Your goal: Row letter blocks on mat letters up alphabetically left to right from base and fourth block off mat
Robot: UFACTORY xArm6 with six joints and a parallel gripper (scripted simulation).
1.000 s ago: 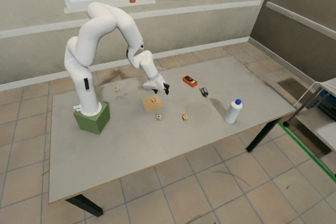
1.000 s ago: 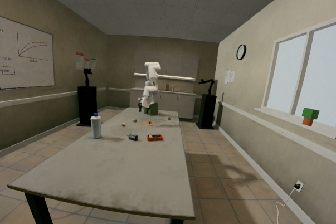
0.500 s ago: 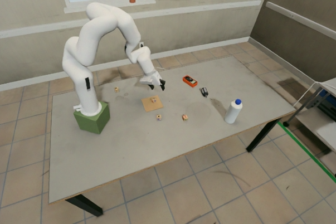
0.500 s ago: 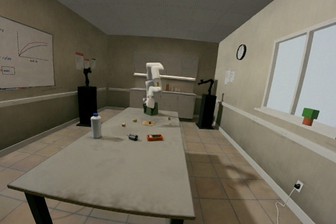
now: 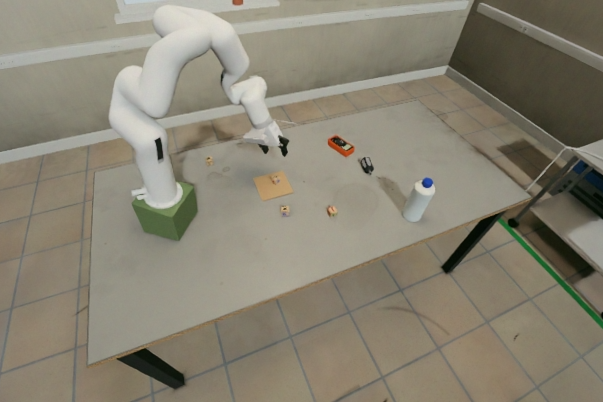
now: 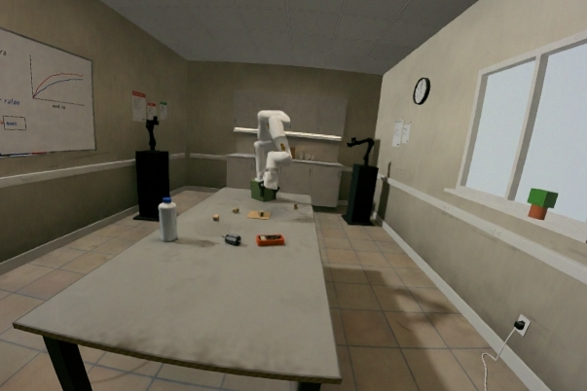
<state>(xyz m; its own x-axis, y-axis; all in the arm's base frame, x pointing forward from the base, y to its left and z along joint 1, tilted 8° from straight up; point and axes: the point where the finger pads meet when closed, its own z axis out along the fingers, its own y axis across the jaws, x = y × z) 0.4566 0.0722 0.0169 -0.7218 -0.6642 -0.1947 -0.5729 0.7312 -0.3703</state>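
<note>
A tan mat [image 5: 275, 193] [image 6: 252, 215] lies on the table in front of the robot. One small wooden block [image 5: 275, 178] [image 6: 262, 213] sits on its far part. Two more blocks [image 5: 285, 210] [image 5: 332, 211] lie off the mat toward the table's front edge; in the exterior view they show as the two left blocks [image 6: 235, 210] [image 6: 216, 217]. A fourth block [image 5: 209, 160] [image 6: 295, 206] lies apart near the back edge. The letters are too small to read. My gripper [image 5: 274, 147] is open and empty, hanging above the table just behind the mat.
An orange device [image 5: 341, 145] [image 6: 270, 239] and a small black object [image 5: 366, 165] [image 6: 232, 238] lie right of the mat. A white bottle with a blue cap [image 5: 418, 201] [image 6: 167, 220] stands further right. The arm stands on a green base [image 5: 166, 210].
</note>
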